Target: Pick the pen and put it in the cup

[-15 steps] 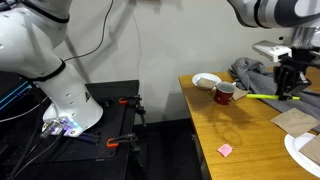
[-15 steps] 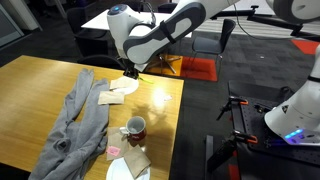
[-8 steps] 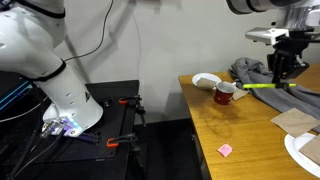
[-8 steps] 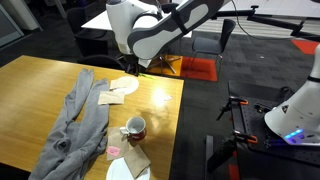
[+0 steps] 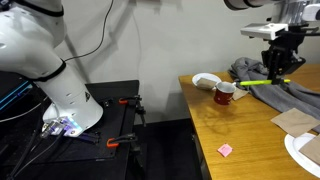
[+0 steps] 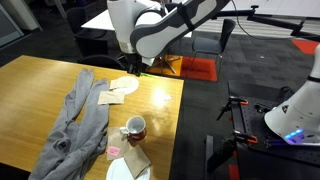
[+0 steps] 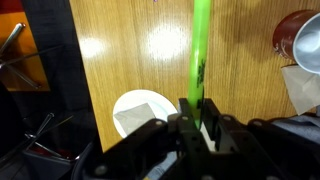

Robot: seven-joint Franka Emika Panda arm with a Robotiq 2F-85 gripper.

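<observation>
Yellow-green pen (image 7: 199, 50): 1 item, clamped in the gripper (image 7: 197, 108), held level in the air above the wooden table (image 7: 130, 40). Dark red cup (image 5: 225, 94): upright on the table, off to one side of the pen.

The pen (image 7: 198, 50) is yellow-green, the cup (image 6: 134, 127) dark red, the cloth (image 6: 75, 130) seemingly grey.

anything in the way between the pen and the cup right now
Nothing visible. The gripper holds the pen over bare wood, the cup is off to one side, and the white plate sits on the opposite side.
</observation>
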